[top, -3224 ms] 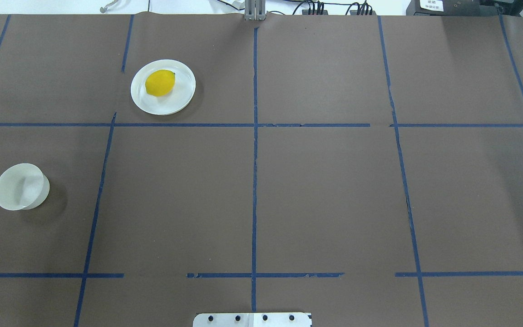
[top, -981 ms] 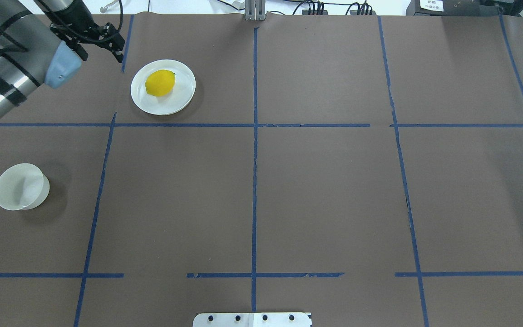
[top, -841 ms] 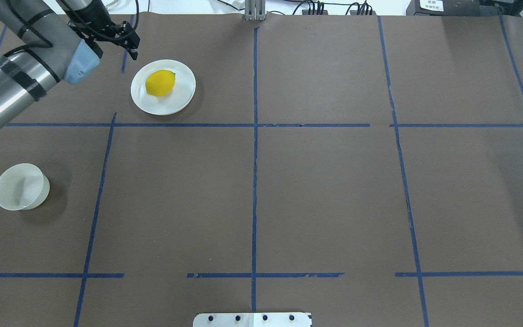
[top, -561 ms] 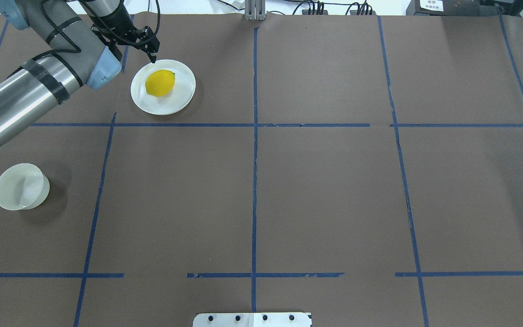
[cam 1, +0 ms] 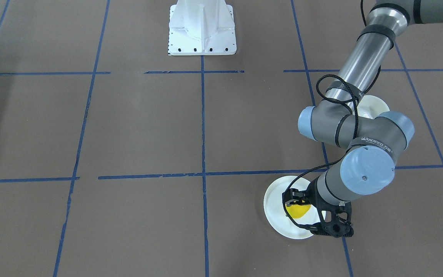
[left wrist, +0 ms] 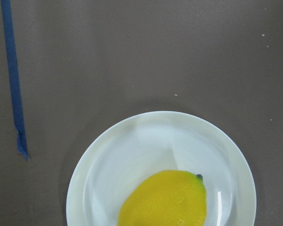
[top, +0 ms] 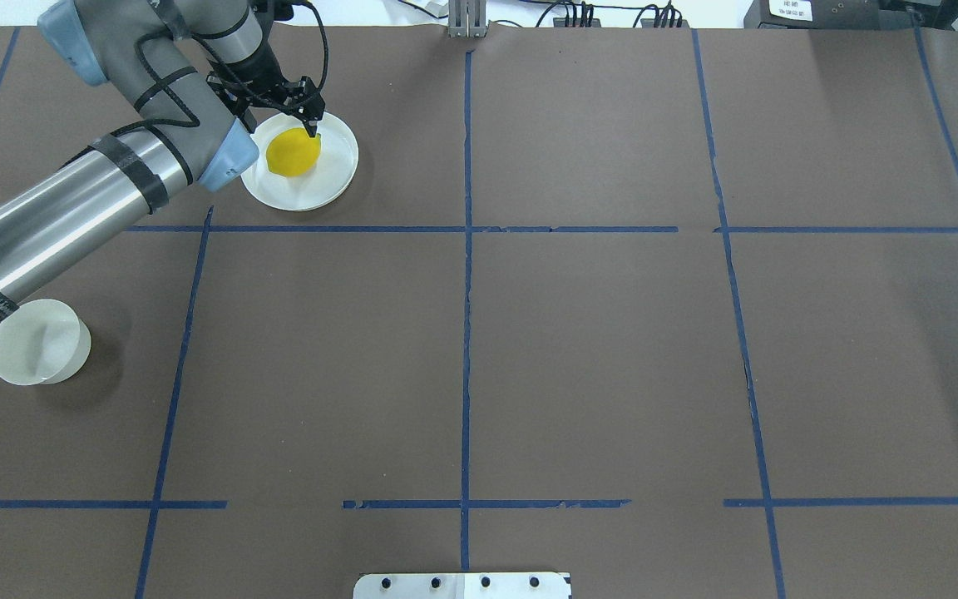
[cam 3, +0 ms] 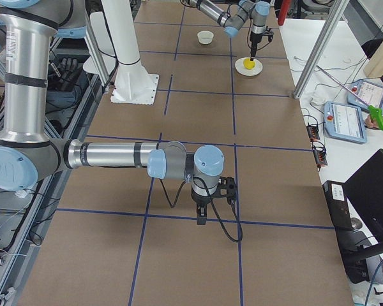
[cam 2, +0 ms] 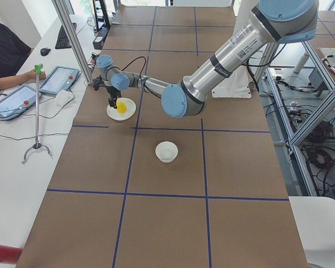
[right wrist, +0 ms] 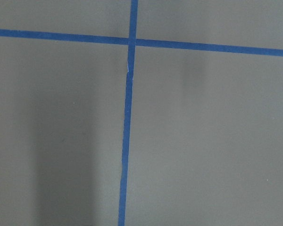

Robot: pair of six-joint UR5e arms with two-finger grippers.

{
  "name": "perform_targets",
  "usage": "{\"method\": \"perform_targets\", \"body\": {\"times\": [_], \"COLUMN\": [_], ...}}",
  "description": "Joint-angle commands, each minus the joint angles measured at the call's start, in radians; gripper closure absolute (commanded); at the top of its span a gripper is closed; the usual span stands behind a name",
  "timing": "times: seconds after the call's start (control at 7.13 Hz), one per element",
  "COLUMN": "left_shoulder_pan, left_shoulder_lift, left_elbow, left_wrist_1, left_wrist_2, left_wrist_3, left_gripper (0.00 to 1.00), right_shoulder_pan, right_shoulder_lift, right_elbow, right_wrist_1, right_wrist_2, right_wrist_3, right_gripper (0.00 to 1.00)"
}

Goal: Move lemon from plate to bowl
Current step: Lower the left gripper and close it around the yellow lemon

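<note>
The yellow lemon lies on the white plate at the far left of the table. My left gripper hangs over the lemon. In the front view the gripper is open, with one finger on each side of the lemon above the plate. The left wrist view shows the lemon on the plate at its lower edge. The off-white bowl stands empty near the left edge, under my left arm. My right gripper shows only in the exterior right view; I cannot tell its state.
The table is brown paper with a grid of blue tape lines. The robot's white base stands at the near middle edge. Beyond the far edge are cables, tablets and a metal post.
My left arm came in from the left and swept right along the far edge. Its gripper went from left of the plate to over the lemon. Lemon, plate and bowl have not moved.
</note>
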Motion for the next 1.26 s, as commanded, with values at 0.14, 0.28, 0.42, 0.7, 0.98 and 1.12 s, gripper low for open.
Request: {"method": "perform_targets", "body": {"times": [0.14, 0.28, 0.42, 0.7, 0.98, 1.12], "left_shoulder_pan": [0.020, 0.028, 0.034, 0.042, 0.043, 0.043], "left_shoulder_lift": [0.001, -0.001, -0.001, -0.002, -0.005, -0.008], "left_elbow": [0.050, 0.069, 0.072, 0.078, 0.098, 0.108], "left_wrist_1": [-0.069, -0.099, -0.101, -0.104, -0.133, -0.142], "left_wrist_2": [0.007, 0.008, 0.025, 0.037, 0.037, 0.037], "left_wrist_3": [-0.014, -0.030, -0.031, -0.033, -0.035, -0.035], "left_gripper": [0.00, 0.00, 0.00, 0.00, 0.00, 0.00], "right_shoulder_pan": [0.000, 0.000, 0.000, 0.000, 0.000, 0.000], "right_shoulder_lift": [0.000, 0.000, 0.000, 0.000, 0.000, 0.000], "right_elbow": [0.000, 0.000, 0.000, 0.000, 0.000, 0.000], "right_wrist_1": [0.000, 0.000, 0.000, 0.000, 0.000, 0.000], "right_wrist_2": [0.000, 0.000, 0.000, 0.000, 0.000, 0.000], "right_wrist_3": [0.000, 0.000, 0.000, 0.000, 0.000, 0.000], "right_gripper": [0.00, 0.00, 0.00, 0.00, 0.00, 0.00]}}
